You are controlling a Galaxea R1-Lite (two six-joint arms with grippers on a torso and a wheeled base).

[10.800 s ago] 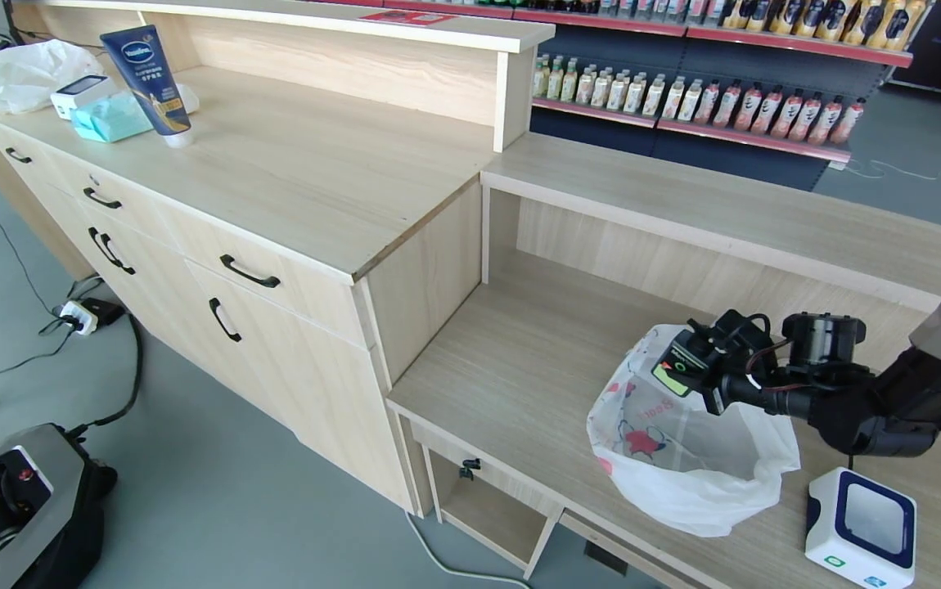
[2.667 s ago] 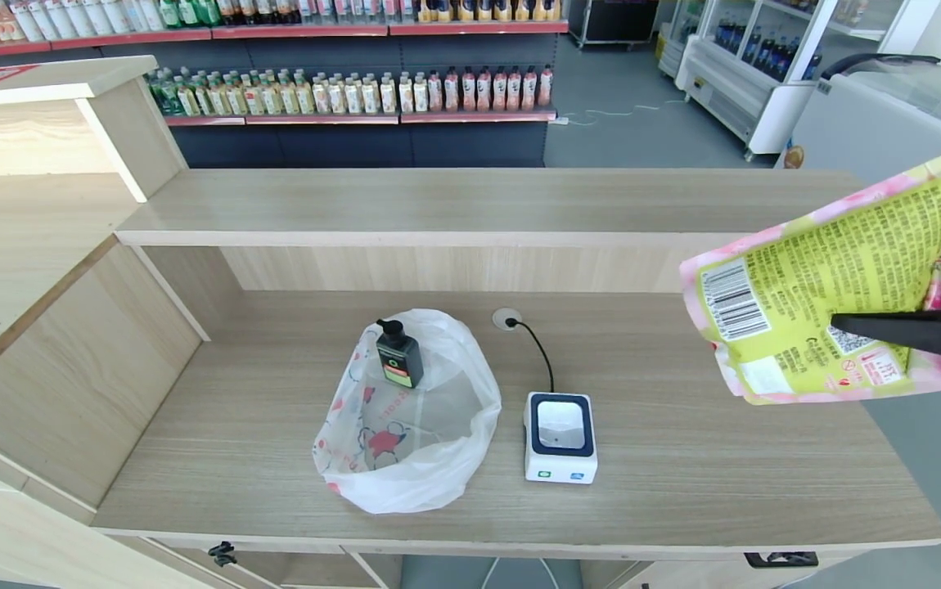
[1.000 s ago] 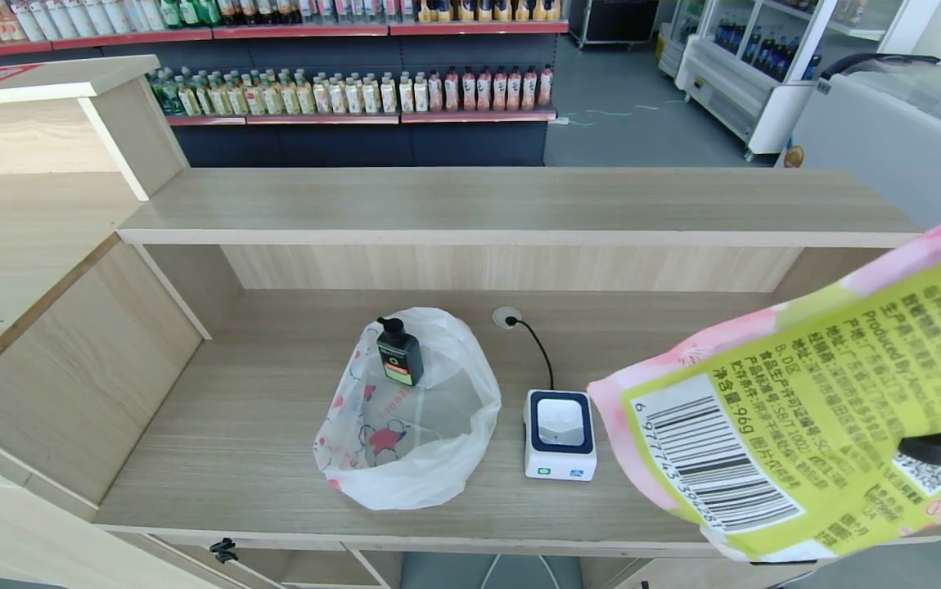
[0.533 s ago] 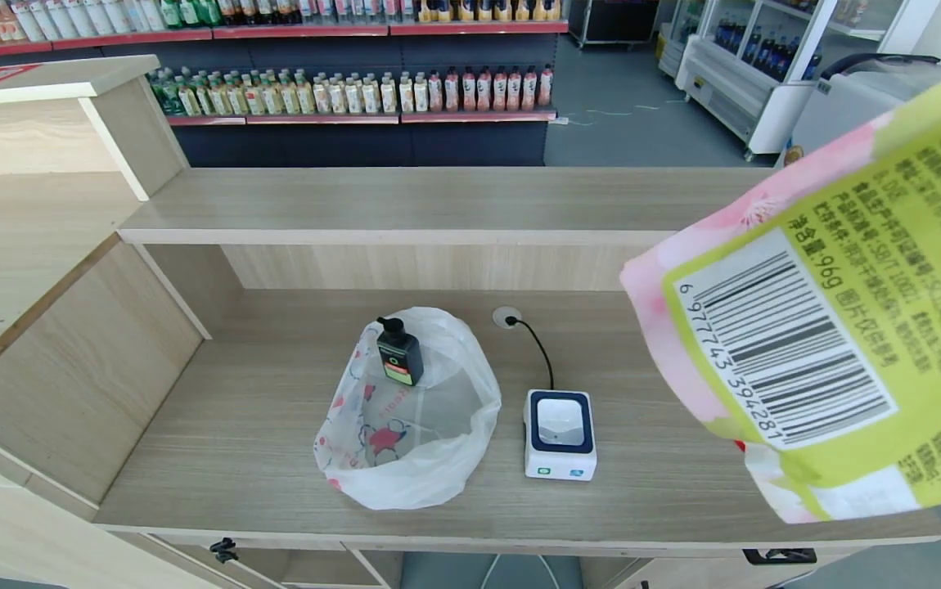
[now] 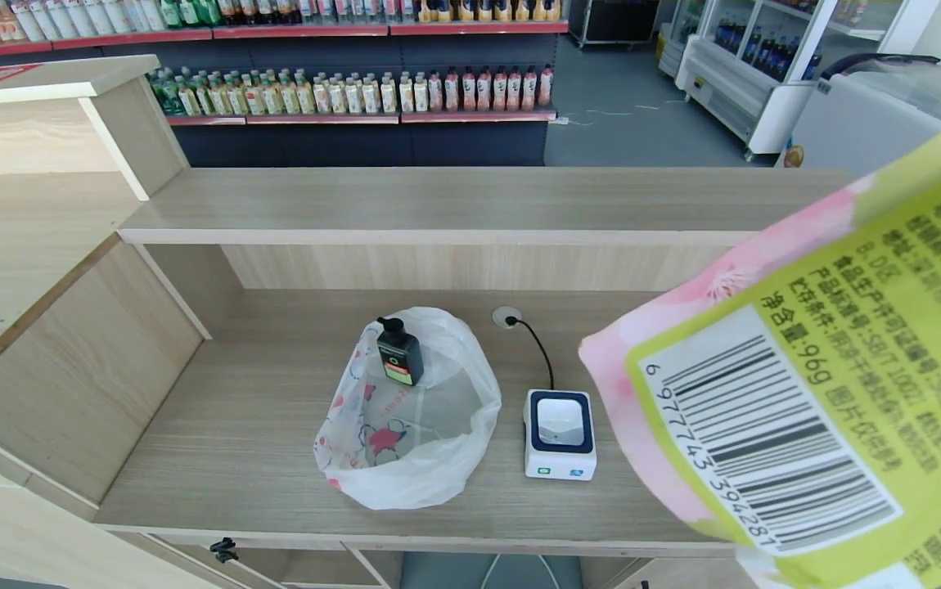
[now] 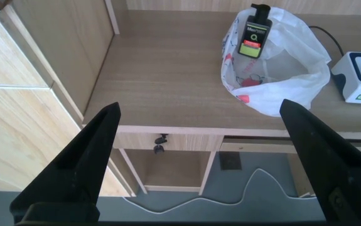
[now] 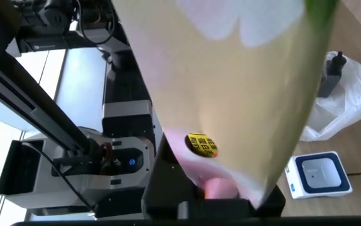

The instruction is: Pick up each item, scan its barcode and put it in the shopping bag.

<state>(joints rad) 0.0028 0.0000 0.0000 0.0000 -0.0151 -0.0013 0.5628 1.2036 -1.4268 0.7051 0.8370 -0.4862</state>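
A pink and green snack pouch (image 5: 830, 393) hangs close to the head camera at the right, barcode side facing it, above the right part of the counter. My right gripper (image 7: 213, 189) is shut on the pouch (image 7: 230, 81) near one edge. The white shopping bag (image 5: 429, 458) lies open at mid counter with a black pump bottle (image 5: 399, 356) standing inside. Just right of the bag sits the white scanner (image 5: 560, 433) with a dark frame. My left gripper (image 6: 199, 110) is open, held off the counter's front edge, with the bag (image 6: 274, 94) and bottle (image 6: 253, 37) beyond it.
A raised wooden ledge (image 5: 470, 204) runs behind the counter and a side wall (image 5: 69, 376) closes its left end. The scanner's black cable (image 5: 536, 348) leads to a grommet at the back. Bare counter lies left of the bag. Store shelves stand beyond.
The pouch in my right gripper has come down and a little to the left compared with half a second ago. Bag, bottle and scanner have stayed put.
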